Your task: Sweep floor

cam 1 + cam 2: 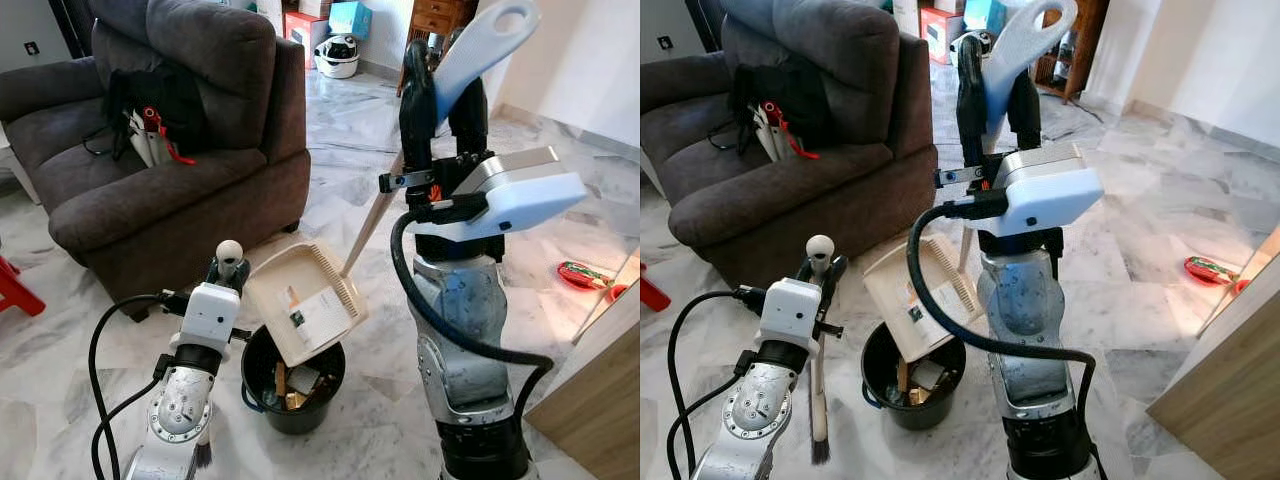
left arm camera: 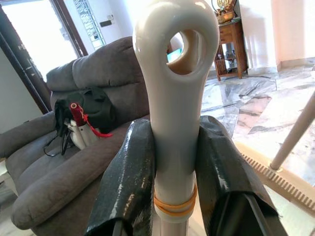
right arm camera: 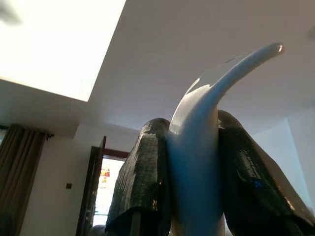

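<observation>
Marble floor [image 1: 340,150] carries a black bin [image 1: 292,385]; right end effector [image 1: 443,95] clamps the tilted dustpan's [image 1: 305,300] handle, left end effector [image 1: 228,272] clamps a brush [image 1: 819,380].

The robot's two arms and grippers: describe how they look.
Both arms are silver metal with scuffed, rounded segments and black joints. Each wrist carries a white boxy camera housing, and thick black cables loop alongside. The left gripper and right gripper each have two long, glossy black fingers.

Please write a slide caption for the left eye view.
Dustpan tipped over a black bin, beside a grey armchair.
</observation>
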Tool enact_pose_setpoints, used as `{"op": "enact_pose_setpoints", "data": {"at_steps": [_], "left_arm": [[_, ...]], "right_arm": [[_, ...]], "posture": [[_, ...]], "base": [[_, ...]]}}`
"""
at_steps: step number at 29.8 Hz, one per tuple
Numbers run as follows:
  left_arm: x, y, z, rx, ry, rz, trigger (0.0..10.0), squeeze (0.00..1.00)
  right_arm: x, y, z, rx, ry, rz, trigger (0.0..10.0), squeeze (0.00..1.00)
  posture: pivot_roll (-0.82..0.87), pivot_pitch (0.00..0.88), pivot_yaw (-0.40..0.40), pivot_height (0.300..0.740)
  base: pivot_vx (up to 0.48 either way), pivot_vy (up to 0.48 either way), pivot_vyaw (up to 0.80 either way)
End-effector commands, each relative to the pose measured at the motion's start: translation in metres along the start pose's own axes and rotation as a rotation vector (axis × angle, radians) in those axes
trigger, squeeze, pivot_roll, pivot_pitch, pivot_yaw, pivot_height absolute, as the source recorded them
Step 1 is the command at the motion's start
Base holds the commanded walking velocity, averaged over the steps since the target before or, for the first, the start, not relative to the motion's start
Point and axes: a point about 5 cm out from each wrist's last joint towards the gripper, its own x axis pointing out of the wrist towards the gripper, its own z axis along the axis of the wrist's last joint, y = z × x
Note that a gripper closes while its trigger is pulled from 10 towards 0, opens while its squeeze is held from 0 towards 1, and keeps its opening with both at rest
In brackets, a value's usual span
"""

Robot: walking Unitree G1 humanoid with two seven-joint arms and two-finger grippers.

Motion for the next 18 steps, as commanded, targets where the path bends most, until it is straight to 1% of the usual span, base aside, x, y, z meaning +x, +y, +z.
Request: {"op": "enact_pose_setpoints", "data": {"at_steps": [1, 8, 15, 18], "left_arm": [[0.003, 0.001, 0.007, 0.044, -0.05, -0.011, 10.0, 0.0], [0.004, -0.001, 0.007, 0.052, -0.054, -0.022, 10.0, 0.0], [0.004, -0.002, 0.007, 0.055, -0.055, -0.025, 10.0, 0.0], [0.004, -0.002, 0.007, 0.057, -0.056, -0.026, 10.0, 0.0]], "right_arm": [[0.007, 0.008, 0.025, 0.001, -0.151, 0.018, 10.0, 0.0], [0.004, 0.017, 0.031, -0.066, -0.201, 0.055, 10.0, 0.0], [0.004, 0.019, 0.033, -0.072, -0.21, 0.057, 10.0, 0.0], [0.004, 0.023, 0.035, -0.084, -0.227, 0.077, 10.0, 0.0]], "posture": [[0.06, 0.0, 0.011, 0.74], [0.06, 0.0, 0.011, 0.74], [0.06, 0.0, 0.009, 0.74], [0.07, 0.0, 0.008, 0.74]], "base": [[0.0, 0.0, 0.0], [0.0, 0.0, 0.0], [0.0, 0.0, 0.0], [0.0, 0.0, 0.0]]}}
